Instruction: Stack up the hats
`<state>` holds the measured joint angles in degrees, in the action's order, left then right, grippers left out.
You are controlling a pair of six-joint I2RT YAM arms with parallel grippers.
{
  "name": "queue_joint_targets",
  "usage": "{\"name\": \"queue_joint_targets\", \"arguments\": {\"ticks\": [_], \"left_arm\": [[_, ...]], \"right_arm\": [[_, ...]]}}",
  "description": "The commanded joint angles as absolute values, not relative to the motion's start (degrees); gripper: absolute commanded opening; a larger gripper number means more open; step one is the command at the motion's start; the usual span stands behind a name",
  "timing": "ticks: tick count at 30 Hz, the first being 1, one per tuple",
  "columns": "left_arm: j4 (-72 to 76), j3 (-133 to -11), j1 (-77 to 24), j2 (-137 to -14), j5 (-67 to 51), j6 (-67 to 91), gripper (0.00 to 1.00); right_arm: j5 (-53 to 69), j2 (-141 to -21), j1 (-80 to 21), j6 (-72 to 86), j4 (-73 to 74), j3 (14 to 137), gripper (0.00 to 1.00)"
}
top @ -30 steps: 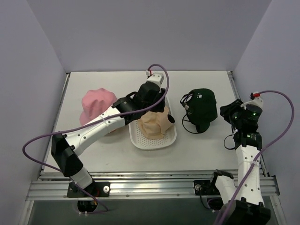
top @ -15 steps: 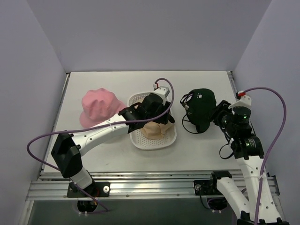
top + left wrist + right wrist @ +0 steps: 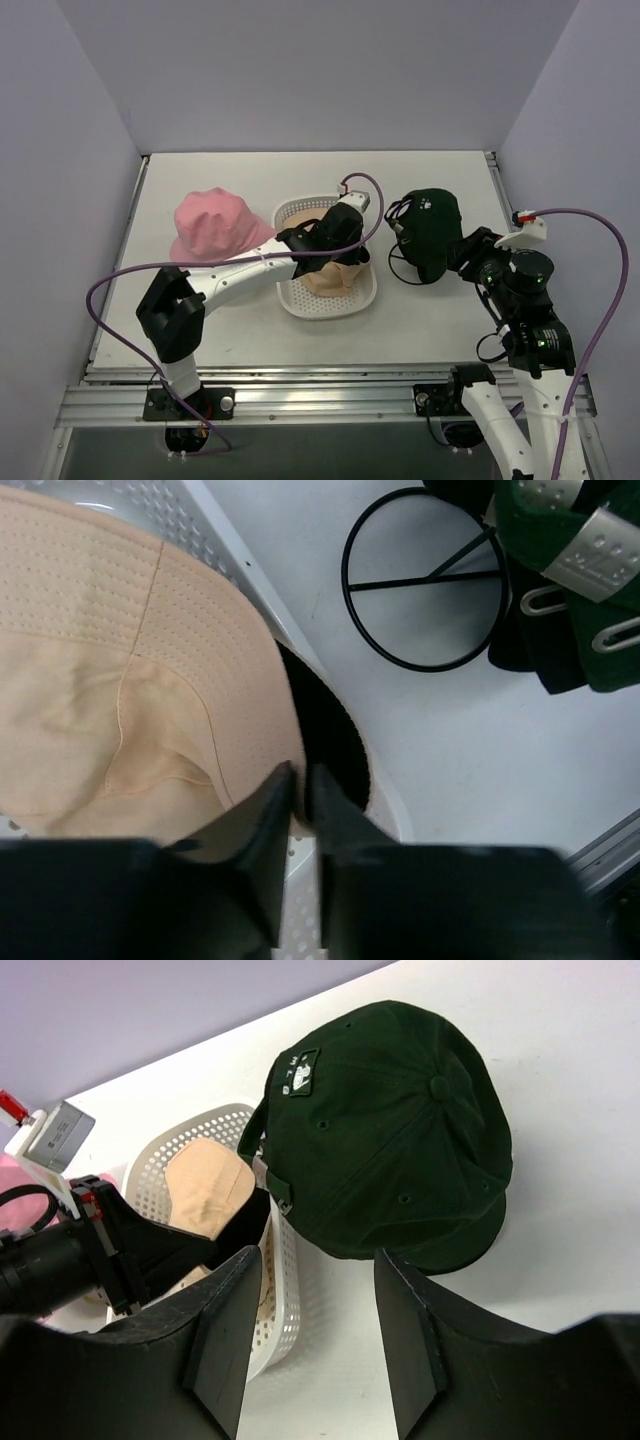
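beige hat (image 3: 325,280) lies in the white perforated tray (image 3: 330,308). left gripper (image 3: 300,776) has its fingers almost together, pinching the hat's brim edge on the tray's 3 o'clock side. pink hat (image 3: 212,225) sits at 9 o'clock of the tray, dark green hat (image 3: 390,1130) at 3 o'clock. right gripper (image 3: 318,1345) is partly open, near the dark green hat at its 4 o'clock. wire loop (image 3: 425,580) lies beside that hat.

Hat (image 3: 325,281) in tray (image 3: 304,301); cap (image 3: 432,232) right, bucket hat (image 3: 212,226) left.
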<state>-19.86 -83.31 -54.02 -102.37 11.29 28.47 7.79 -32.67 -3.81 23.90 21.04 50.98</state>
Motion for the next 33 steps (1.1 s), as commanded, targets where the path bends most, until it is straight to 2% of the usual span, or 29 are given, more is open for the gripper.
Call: {"name": "queue_joint_targets", "arguments": {"ticks": [1, 2, 3, 13, 17, 20, 27, 33], "left_arm": [[-19.08, -86.13, -54.05, -101.26, 13.53, 30.06, 0.1], [-18.9, -86.13, -54.05, -100.73, 13.54, 30.15, 0.04], [-18.72, -86.13, -54.05, -100.37, 13.88, 30.23, 0.02], [-19.34, -86.57, -54.67, -95.1, 15.12, 28.13, 0.02], [-20.12, -85.96, -54.84, -93.35, 15.64, 27.69, 0.02], [-20.57, -84.64, -54.84, -90.45, 16.69, 27.51, 0.02], [-23.28, -83.58, -54.49, -85.52, 19.86, 27.78, 0.02], [-26.01, -85.87, -54.23, -83.67, 21.79, 26.28, 0.02]], "right_arm": [[10.89, -33.57, -4.04, 22.06, 19.51, 51.41, 0.45], [12.38, -34.01, -4.04, 21.8, 19.77, 52.11, 0.45], [13.35, -34.97, -4.04, 21.45, 19.95, 52.9, 0.46], [20.65, -35.77, -4.04, 20.57, 14.95, 53.09, 0.54], [25.13, -39.54, -4.3, 19.78, 11.08, 52.38, 0.64], [25.93, -42.27, -5.53, 20.21, 7.57, 52.73, 0.66], [23.3, -48.68, -13.35, 16.18, -1.39, 54.49, 0.67], [22.75, -53.95, -23.89, 7.05, -7.2, 55.63, 0.66]]}}
